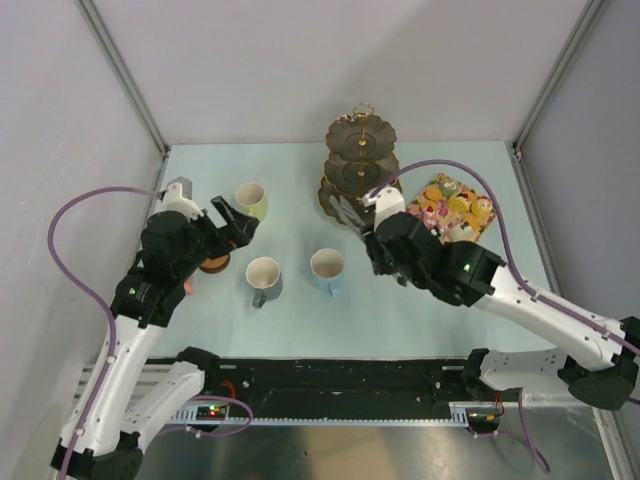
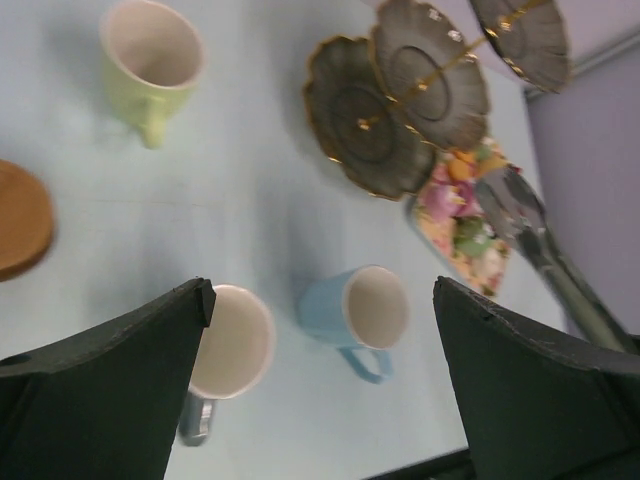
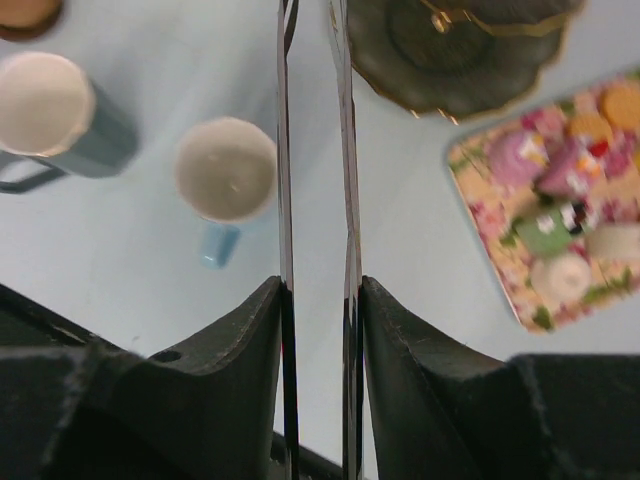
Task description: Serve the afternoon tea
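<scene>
The dark gold-rimmed three-tier stand stands at the back with bare plates. Small colourful cakes lie on a floral tray to its right. My right gripper is shut on metal tongs, whose arms stand apart and hold nothing; their tips hang by the stand's lowest plate. A yellow-green mug, a grey mug and a blue mug stand on the table. My left gripper hovers open and empty over a brown coaster.
The floral tray lies tilted at the right, close to the stand. The grey walls and metal frame posts close in the back and both sides. The black rail with both arm bases runs along the near edge.
</scene>
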{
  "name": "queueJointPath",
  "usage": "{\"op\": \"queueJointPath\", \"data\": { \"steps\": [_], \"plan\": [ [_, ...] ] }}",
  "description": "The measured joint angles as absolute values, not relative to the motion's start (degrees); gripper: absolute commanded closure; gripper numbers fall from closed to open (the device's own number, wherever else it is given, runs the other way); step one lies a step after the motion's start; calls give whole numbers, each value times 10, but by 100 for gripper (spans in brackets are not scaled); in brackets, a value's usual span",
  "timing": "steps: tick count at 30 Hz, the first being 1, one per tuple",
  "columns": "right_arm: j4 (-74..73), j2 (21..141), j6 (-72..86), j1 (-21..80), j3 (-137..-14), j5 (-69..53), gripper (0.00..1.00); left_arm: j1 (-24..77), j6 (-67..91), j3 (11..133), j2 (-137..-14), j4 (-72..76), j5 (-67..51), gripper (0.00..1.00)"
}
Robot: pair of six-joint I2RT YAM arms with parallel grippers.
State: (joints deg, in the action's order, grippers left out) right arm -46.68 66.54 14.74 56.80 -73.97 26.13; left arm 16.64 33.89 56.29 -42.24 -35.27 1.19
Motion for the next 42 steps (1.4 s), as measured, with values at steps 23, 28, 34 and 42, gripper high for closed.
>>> {"op": "queueJointPath", "data": {
  "steps": [23,28,34,42],
  "plan": [
    [-173,730,43,744,-746,331,65,291,559,547,-489,-175,-11,0],
    [-163,731,45,746,-746,330,67,300,577,538,-491,-160,1,3],
    [-156,737,60,745,-746,328,68,305,596,520,-489,-131,9,15],
    [-155,739,94,731,-746,303,68,308,630,489,-479,-80,11,34]
  ]
}}
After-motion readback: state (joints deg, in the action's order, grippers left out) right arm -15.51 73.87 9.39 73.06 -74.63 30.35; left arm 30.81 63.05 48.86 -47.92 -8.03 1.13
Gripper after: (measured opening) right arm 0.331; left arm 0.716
